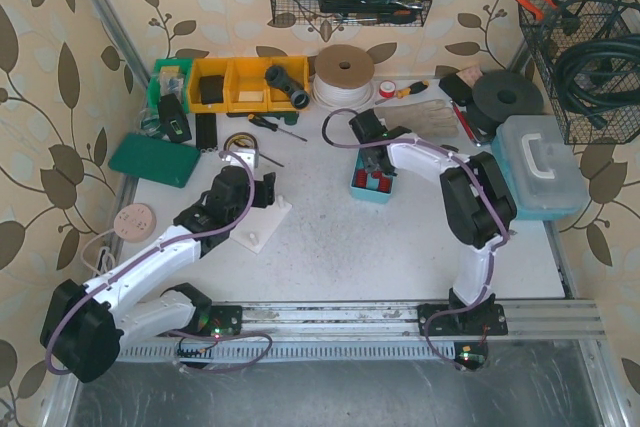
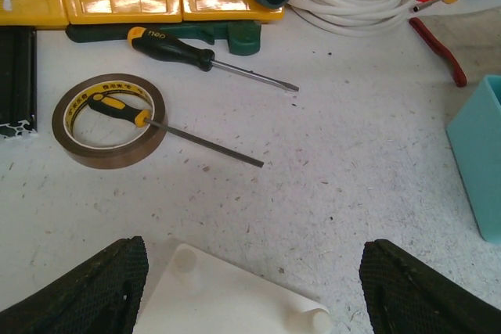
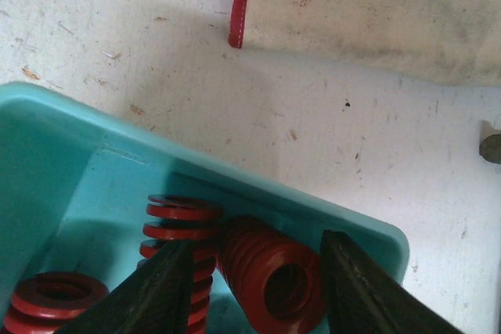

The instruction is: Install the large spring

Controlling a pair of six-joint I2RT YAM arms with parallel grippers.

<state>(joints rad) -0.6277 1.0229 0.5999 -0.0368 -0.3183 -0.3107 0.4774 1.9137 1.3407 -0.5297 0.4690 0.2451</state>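
A large red spring (image 3: 270,279) lies on its side in the corner of a teal bin (image 3: 274,193), beside an upright red spring (image 3: 176,220) and another (image 3: 51,295). My right gripper (image 3: 254,287) is down in the bin, open, with its fingers on either side of the lying spring. The right finger is at the spring's edge and the left finger stands off it. From above, the bin (image 1: 357,190) sits mid-table under the right gripper (image 1: 375,169). A white base plate (image 2: 227,303) with two round pegs lies under my open, empty left gripper (image 2: 262,287), also seen from above (image 1: 262,192).
A brown tape roll (image 2: 109,119) with a screwdriver across it and a second screwdriver (image 2: 203,59) lie beyond the plate. Yellow bins (image 1: 245,82), a white hose coil (image 1: 345,75), a green box (image 1: 155,159) and a pale toolbox (image 1: 540,162) ring the work area.
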